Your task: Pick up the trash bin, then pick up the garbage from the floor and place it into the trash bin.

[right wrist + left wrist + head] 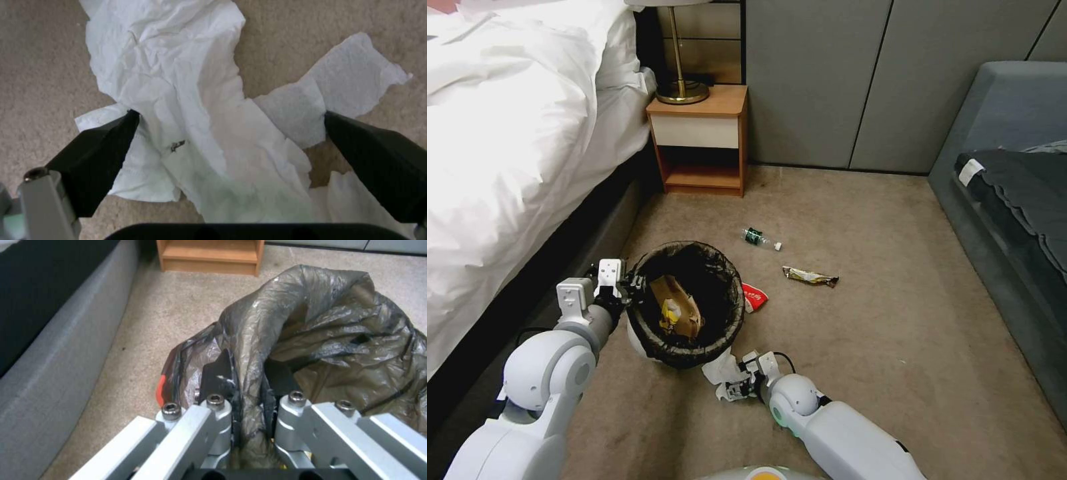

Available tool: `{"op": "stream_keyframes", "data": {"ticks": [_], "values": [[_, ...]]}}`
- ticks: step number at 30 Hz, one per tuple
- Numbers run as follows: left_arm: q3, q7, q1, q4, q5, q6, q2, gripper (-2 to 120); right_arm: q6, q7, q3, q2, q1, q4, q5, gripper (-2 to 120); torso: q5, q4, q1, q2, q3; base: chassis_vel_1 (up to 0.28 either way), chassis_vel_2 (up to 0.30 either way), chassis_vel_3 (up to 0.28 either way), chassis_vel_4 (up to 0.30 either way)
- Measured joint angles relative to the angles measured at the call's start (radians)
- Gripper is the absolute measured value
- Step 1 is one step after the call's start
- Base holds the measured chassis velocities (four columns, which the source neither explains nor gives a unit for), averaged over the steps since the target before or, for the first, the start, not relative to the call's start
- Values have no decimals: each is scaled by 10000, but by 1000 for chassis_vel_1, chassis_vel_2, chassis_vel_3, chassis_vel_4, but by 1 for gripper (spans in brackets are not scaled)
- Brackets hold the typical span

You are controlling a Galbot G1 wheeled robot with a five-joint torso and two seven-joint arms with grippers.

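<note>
**A:** status?

**B:** left gripper (630, 283) has the small round white plastic trash bin (686, 303) by its rim, bed side; jaws pinched on the dark brownish-black bag liner (320, 333) and the rim under it; I judge the bin pickup done, though I can't tell if it's off the carpet.

**A:** what's in it?

**B:** tan paper bag (675, 303) with a yellow wrapper (670, 313) on it; both inside the bin.

**A:** right arm?

**B:** right gripper (231, 140) low over the crumpled white tissues (186, 100) on the floor, just beside the bin's near side; jaws spread wide, one either side of the paper; nothing pinched yet.

**A:** what's left?

**B:** tissues; red-and-white crumpled packet (754, 297) touching the bin's right side; small clear plastic bottle (759, 238) and olive-yellow snack wrapper (810, 276) farther out on the carpet; roughly a third in, I'd say.
</note>
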Motion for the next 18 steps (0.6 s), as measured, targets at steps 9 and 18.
{"op": "stream_keyframes", "data": {"ticks": [9,18], "values": [[6,34,-25,11,11,0,4,6,-539,601,-235,-339,-141,1019,634,73,-10,-7,1,-2,2,0,0,0,0],[29,64,-97,101,68,0,-38,6,-710,769,-381,-488,-131,1424,1078,47,-4,-3,1,-3,3,0,0,0,0]]}}
